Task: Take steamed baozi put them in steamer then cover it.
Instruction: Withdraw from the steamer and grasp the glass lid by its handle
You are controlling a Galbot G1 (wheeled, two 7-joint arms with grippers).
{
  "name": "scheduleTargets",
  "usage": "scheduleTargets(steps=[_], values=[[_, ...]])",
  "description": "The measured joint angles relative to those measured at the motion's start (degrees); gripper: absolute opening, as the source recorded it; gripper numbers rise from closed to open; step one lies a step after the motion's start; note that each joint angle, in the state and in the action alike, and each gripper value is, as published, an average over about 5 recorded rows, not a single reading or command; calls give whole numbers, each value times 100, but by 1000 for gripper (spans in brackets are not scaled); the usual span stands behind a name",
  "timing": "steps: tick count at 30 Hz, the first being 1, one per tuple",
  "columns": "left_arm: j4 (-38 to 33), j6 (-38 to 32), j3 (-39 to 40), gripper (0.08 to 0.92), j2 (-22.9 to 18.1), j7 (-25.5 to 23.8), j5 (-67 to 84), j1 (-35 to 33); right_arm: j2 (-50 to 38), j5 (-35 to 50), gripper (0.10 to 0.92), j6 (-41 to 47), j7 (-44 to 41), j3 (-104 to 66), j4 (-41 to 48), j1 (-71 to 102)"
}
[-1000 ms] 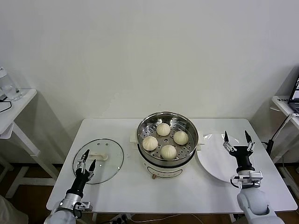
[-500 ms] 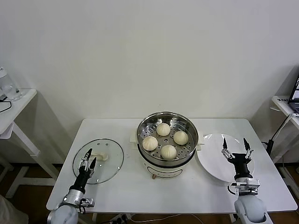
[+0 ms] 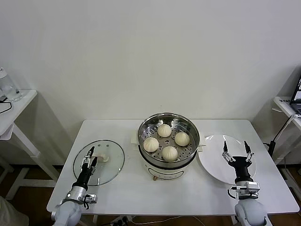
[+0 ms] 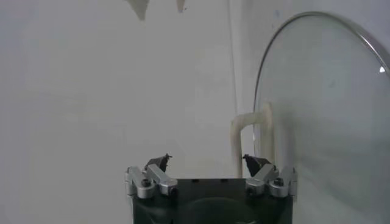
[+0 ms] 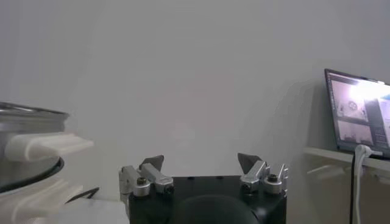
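Cream-white baozi [image 3: 166, 140] in shiny steel steamer [image 3: 190, 126].

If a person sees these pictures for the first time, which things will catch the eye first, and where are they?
The shiny steamer stands at the middle of the white table, uncovered, with four steamed baozi on its perforated tray. The glass cover lies flat on the robot's left with the open left gripper over its near part. On the right, the open right gripper hangs over an empty white plate.
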State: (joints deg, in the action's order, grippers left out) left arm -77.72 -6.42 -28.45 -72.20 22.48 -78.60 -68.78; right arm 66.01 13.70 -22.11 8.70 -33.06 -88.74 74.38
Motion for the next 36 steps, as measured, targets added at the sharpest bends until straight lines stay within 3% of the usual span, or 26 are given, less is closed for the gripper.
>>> scheduleTargets(steps=[21,36], values=[[234,198,84,813,-67,-215,-184,304,38,-158,823,-54,-18,-56,-58,-1],[334,343,101,410,-71,-396,-233,348,-34,-142,823,44,31,-139,-210,-92]])
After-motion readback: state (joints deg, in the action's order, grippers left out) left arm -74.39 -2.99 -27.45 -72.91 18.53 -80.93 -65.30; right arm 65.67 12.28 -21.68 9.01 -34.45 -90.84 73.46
